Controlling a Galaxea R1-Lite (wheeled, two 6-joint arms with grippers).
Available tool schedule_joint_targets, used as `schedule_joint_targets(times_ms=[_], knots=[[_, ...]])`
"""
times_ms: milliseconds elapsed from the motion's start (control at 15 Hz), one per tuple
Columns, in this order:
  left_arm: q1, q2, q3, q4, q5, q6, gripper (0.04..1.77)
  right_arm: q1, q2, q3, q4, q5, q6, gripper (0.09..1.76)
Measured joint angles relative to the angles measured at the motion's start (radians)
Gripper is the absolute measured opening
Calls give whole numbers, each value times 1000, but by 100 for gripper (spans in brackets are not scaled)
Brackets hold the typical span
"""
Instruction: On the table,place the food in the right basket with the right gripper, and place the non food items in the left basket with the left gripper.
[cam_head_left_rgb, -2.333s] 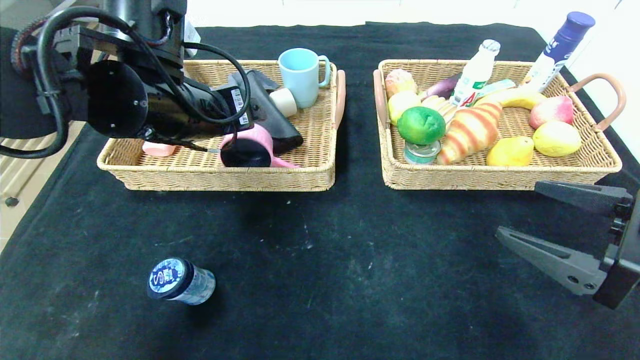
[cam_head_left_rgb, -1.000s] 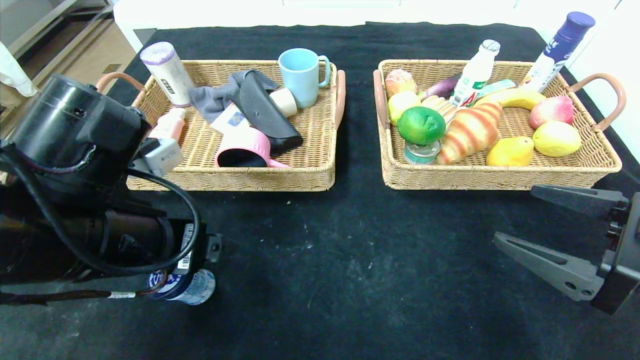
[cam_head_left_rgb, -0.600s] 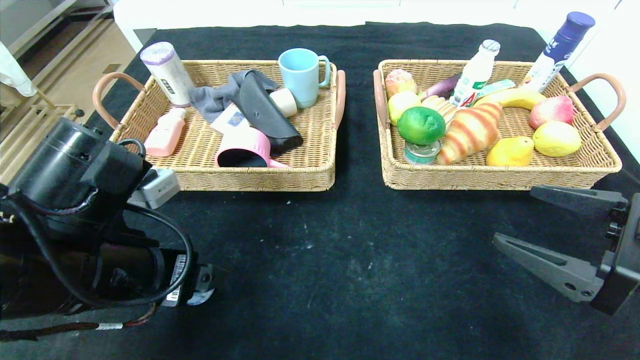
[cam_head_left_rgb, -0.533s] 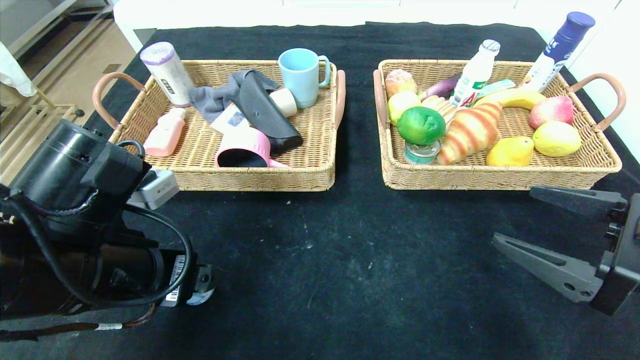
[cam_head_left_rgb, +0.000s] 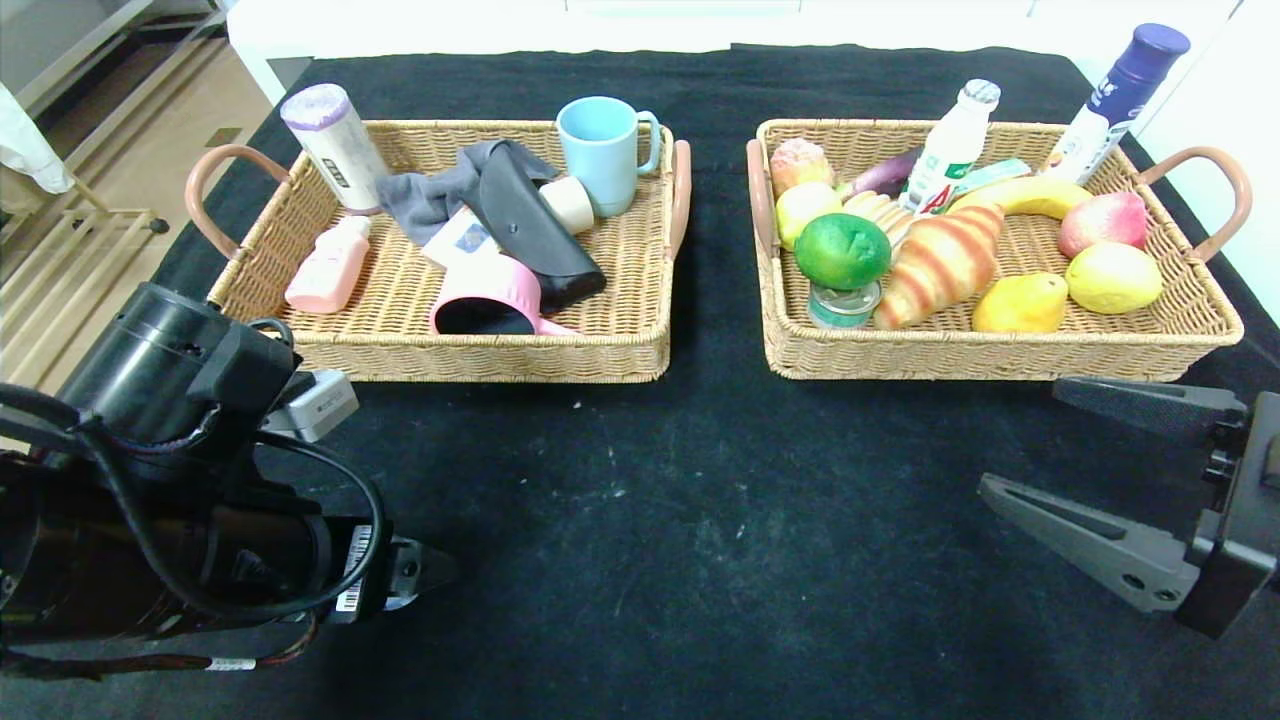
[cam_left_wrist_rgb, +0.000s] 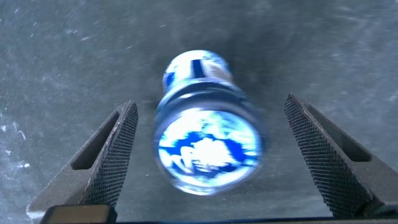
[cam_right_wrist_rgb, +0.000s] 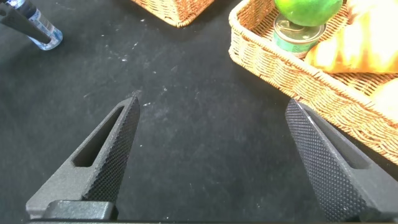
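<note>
One item is left out on the black surface (cam_head_left_rgb: 650, 520): a small bottle (cam_left_wrist_rgb: 208, 146) with a blue-and-white cap, standing at the near left. A couple of seconds ago the left arm was up over the left basket (cam_head_left_rgb: 440, 330); it has since swung back toward the robot and dropped over the bottle. The left end effector (cam_left_wrist_rgb: 211, 155) now hangs straight above it, released, one finger on either side and neither touching. From the head camera the arm's bulk covers the bottle almost completely, though a bit of it still peeks out below the wrist. I'd judge a grasp is about to follow, the bottle being the last thing to sort; whether it holds food or drink I can't make out, since the label is blurred.

Near right, the right end effector (cam_head_left_rgb: 1110, 470) idles just in front of the right basket (cam_head_left_rgb: 1000, 355), fingers spread wide and empty, much as it was before.

Farther back, the left basket holds two mugs, a pink bottle, a dark case, grey cloth and a white canister. The right one is full of fruit, a croissant, a can and two tall bottles; some pieces behind the lime and croissant are half hidden.
</note>
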Motion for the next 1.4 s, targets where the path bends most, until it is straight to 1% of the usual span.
schedule_joint_targets(times_ms=[67, 200, 400, 933, 1000, 1067, 1267, 1333, 1400], knots=[[14, 1, 4, 0, -15, 3, 171, 2, 0, 1, 1, 0, 0, 171], [23, 3, 5, -9, -23, 13, 172, 11, -3, 5, 2, -4, -10, 171], [26, 9, 24, -43, -25, 15, 172, 13, -3, 7, 1, -4, -12, 171], [25, 37, 33, -46, -22, 14, 172, 14, 0, 9, 2, -3, -12, 171], [25, 41, 33, -46, -21, 14, 169, 14, 0, 9, 2, -3, -12, 171], [26, 44, 32, -47, -21, 14, 148, 14, 0, 9, 2, -3, -12, 171], [27, 51, 31, -54, -20, 10, 104, 14, 1, 9, 2, -3, -12, 171], [27, 51, 31, -54, -20, 10, 95, 14, 1, 9, 1, -4, -12, 171], [27, 52, 31, -54, -19, 10, 91, 14, 1, 9, 1, -3, -12, 171]])
